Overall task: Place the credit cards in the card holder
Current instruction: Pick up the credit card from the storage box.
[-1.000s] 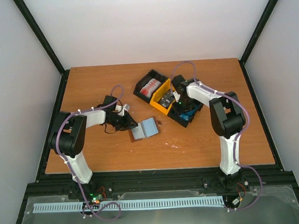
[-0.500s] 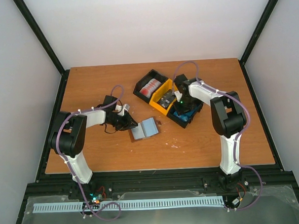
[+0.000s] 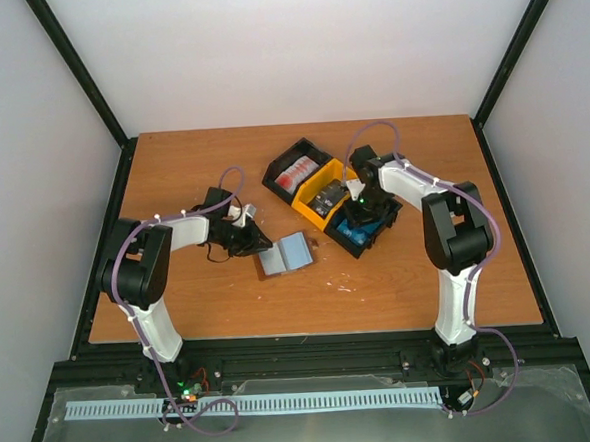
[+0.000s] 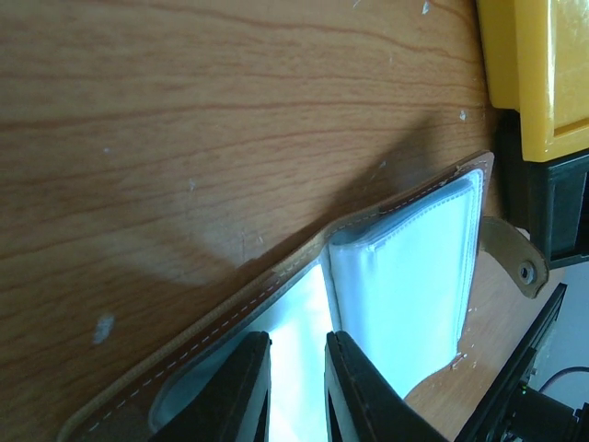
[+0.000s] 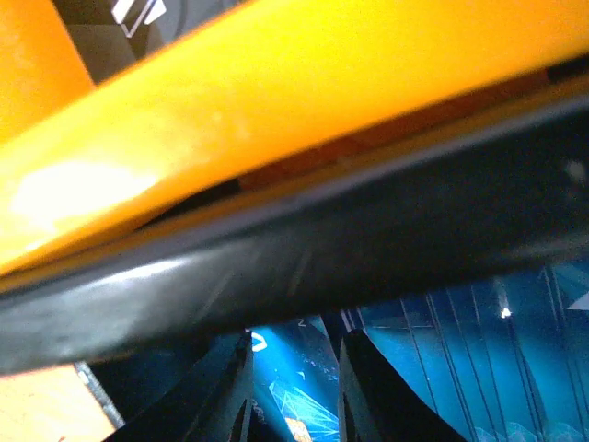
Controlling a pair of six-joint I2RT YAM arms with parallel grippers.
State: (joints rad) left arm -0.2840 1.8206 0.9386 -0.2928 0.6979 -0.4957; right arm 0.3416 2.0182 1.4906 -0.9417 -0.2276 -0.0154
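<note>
Three bins sit in a diagonal row on the surface (image 3: 200,307): a black bin (image 3: 279,162) with red-and-white credit cards (image 3: 298,169), a yellow bin (image 3: 310,212) with dark credit cards (image 3: 324,194), and a second black bin (image 3: 342,243) with blue credit cards (image 3: 356,234). The right tool (image 5: 294,345) reaches down into that last bin, its fingers narrow, a blue card showing in the gap; whether they grip it I cannot tell. The card holder (image 3: 289,251) lies open, pale lining up, just left of the bins. The left tool (image 4: 296,341) is narrow over its left edge, a pale sleeve showing between the fingers.
</note>
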